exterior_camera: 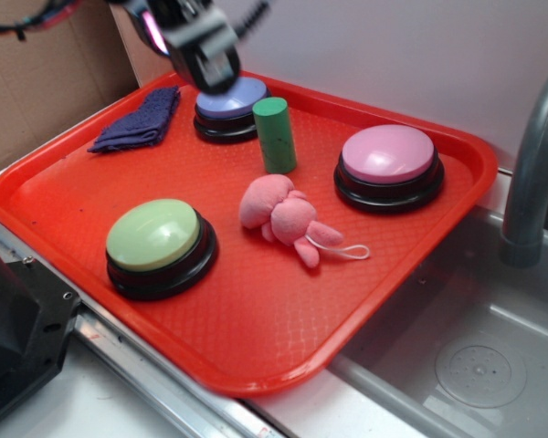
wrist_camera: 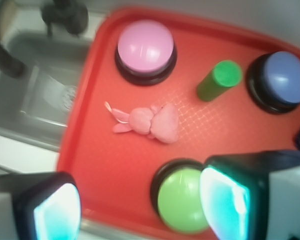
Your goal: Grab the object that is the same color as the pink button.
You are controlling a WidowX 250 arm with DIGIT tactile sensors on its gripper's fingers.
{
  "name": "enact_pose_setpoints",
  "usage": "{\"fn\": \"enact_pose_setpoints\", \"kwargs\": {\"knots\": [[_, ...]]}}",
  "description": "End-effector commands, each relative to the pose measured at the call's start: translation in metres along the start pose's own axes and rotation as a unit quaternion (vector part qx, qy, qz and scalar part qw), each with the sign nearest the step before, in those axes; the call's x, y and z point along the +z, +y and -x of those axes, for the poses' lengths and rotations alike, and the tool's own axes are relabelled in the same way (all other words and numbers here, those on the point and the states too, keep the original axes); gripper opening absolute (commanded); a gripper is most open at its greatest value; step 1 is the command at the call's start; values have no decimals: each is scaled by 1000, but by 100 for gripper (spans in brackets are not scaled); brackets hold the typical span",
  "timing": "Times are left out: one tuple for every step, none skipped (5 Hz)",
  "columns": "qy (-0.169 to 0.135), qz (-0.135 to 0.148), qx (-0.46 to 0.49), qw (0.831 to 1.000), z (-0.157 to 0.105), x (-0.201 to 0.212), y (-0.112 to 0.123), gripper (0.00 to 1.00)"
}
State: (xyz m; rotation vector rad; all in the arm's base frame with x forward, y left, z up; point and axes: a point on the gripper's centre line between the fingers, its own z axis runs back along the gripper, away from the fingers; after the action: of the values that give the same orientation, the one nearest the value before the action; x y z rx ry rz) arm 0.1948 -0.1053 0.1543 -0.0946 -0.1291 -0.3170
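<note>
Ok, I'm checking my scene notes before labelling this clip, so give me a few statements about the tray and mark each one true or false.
1. The pink plush toy lies on the red tray between the pink button and the green button. True.
2. The gripper is shut on the plush toy. False: it is up at the back of the tray, in front of the blue-purple button, open and holding nothing.
3. The green cylinder stands upright. True.
4. The folded dark blue cloth covers the pink button. False: it lies in the tray's far left corner, apart from every button.
5. The toy's white string loop trails towards the sink side. True.
</note>
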Motion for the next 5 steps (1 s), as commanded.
{"fn": "enact_pose_setpoints", "kwargs": {"knots": [[52, -43, -24, 997, 10, -67, 16, 100], [78, -48, -29, 995, 17, -87, 23, 100], [79, -60, -28, 995, 12, -93, 28, 100], [58, -62, -32, 996, -4, -101, 33, 100], [34, -22, -41, 998, -21, -113, 30, 100]]}}
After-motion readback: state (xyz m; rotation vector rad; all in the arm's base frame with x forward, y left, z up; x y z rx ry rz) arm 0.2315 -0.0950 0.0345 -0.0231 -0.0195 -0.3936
